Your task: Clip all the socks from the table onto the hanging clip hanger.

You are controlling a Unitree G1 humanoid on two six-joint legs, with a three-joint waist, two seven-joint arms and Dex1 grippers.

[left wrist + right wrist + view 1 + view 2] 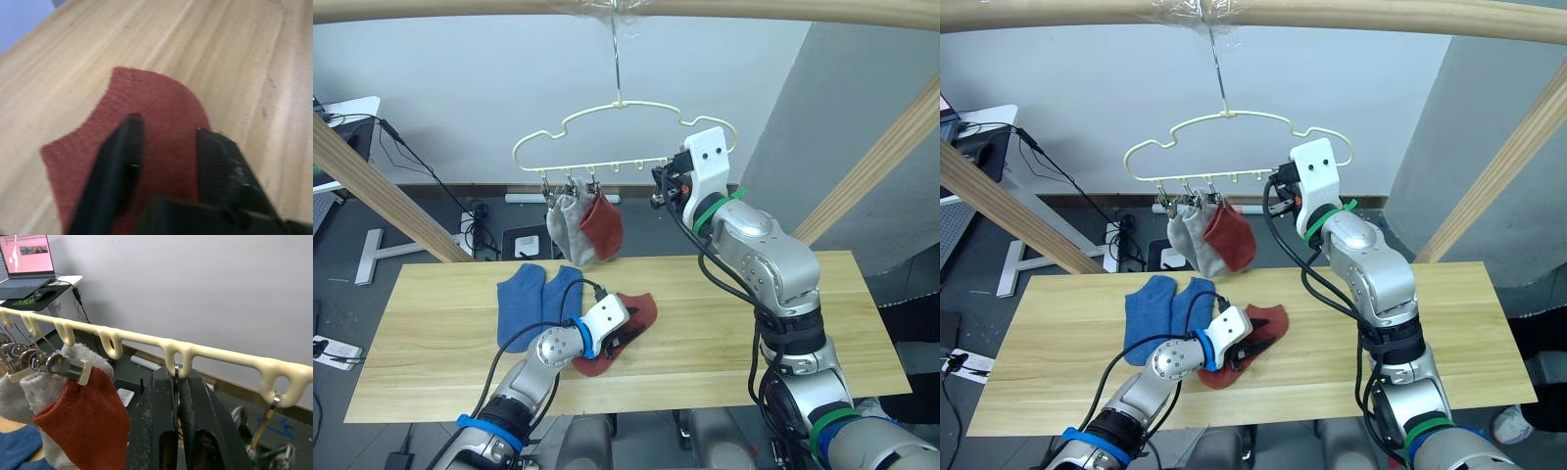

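My left gripper (pixel 166 139) sits low over the rust-red sock (pixel 625 323) lying on the table (pixel 431 343), fingers apart and straddling the fabric, not yet closed on it. My right gripper (pixel 177 382) is up at the clip hanger (pixel 617 132), fingers pressed together on the wire of a clip (pixel 176 371) hanging from the lower bar. Two grey socks (pixel 568 223) and one red sock (pixel 603 227) already hang from the clips at the bar's left end; the two blue socks (pixel 533 302) lie side by side on the table just to the left of the one I am reaching for. The risk I see: if I close with the fingers this flat to the wood, I may pinch only a thin fold and the sock could slip out on the lift. Up top, the hanger swings freely from its hook (pixel 616 59), so any tug from my right hand could tilt it and move the open clip off line.
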